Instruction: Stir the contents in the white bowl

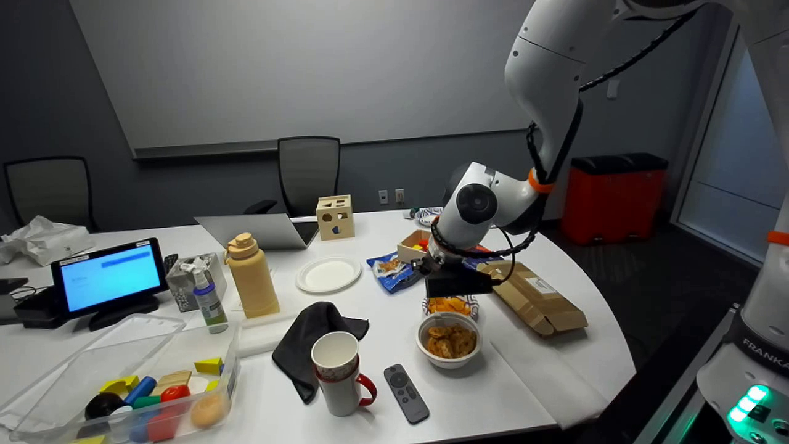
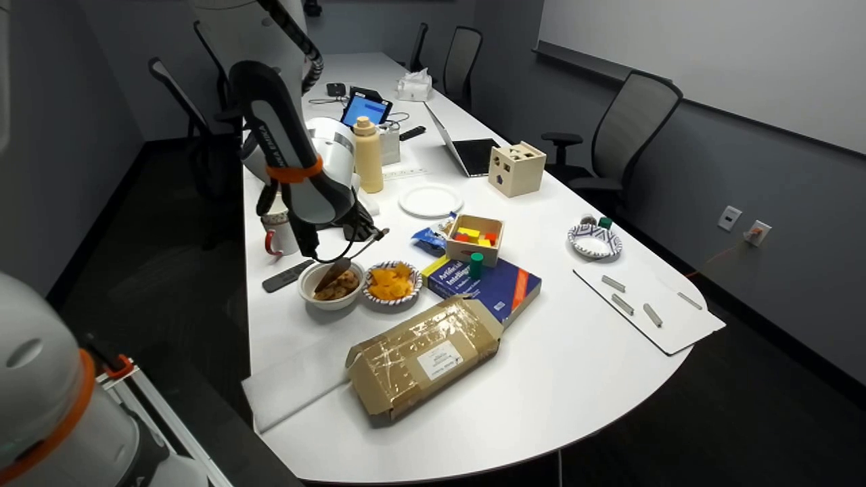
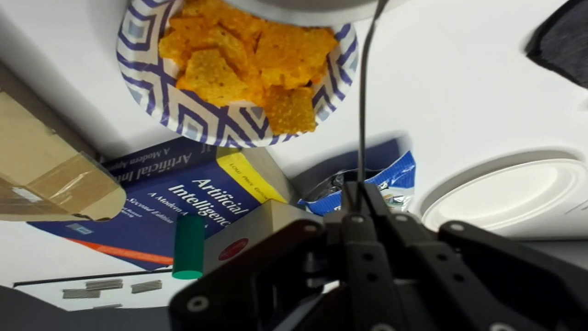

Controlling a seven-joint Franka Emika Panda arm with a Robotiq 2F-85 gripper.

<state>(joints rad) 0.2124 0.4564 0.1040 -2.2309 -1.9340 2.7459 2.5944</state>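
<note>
Near the tabletop's (image 2: 555, 379) edge, my closed fingers (image 3: 377, 204) hold a utensil (image 2: 336, 272); inside or above the white bowl (image 2: 333, 304), I cannot tell.

White bowl (image 1: 449, 363), mug (image 1: 336, 383), remote (image 1: 407, 393), plate (image 1: 328, 275) on white table (image 2: 575, 379)

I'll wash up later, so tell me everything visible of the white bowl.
Round, plain and handleless, the white bowl looks like paper or plastic. It stands upright on the table, holding brown-orange food pieces. The patterned bowl of tortilla chips is beside it. In an exterior view, a utensil's brown head overlaps its opening; whether they touch is unclear.
</note>
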